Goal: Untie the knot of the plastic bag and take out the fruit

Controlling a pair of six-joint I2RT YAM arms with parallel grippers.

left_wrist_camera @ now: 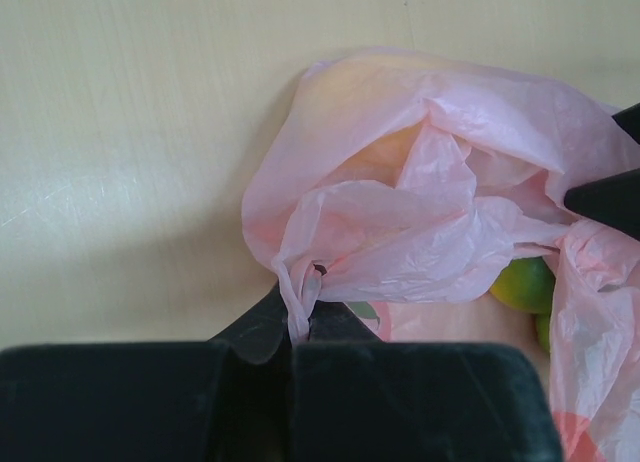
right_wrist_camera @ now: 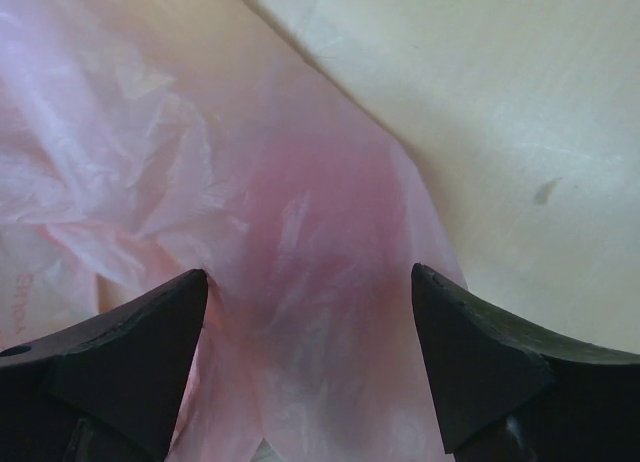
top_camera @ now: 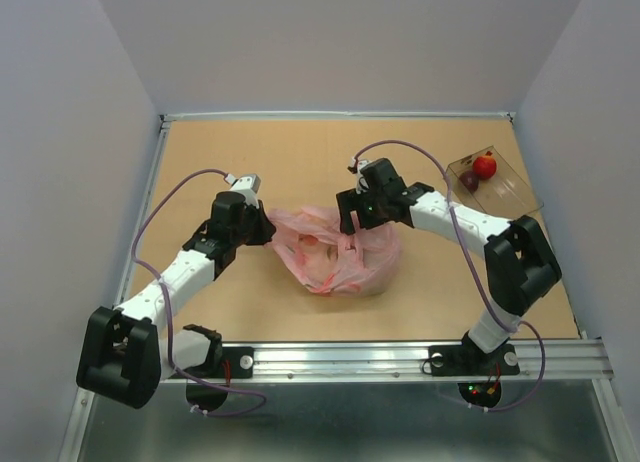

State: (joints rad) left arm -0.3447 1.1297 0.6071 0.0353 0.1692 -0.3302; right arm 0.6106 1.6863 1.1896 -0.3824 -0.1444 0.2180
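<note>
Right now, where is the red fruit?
In the top view, the red fruit lies in the clear box at the far right, beside a purple fruit.

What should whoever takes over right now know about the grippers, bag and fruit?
Left gripper: shut on a twisted bit of the bag at its left edge.
Right gripper: open, jaws wide, close above the bag's middle.
Bag: mid-table, slack; its mouth seems open.
Done: red fruit and purple fruit lie in the box, far right.
Left: green fruit shows inside the bag; others may be hidden. Take them out.
</note>
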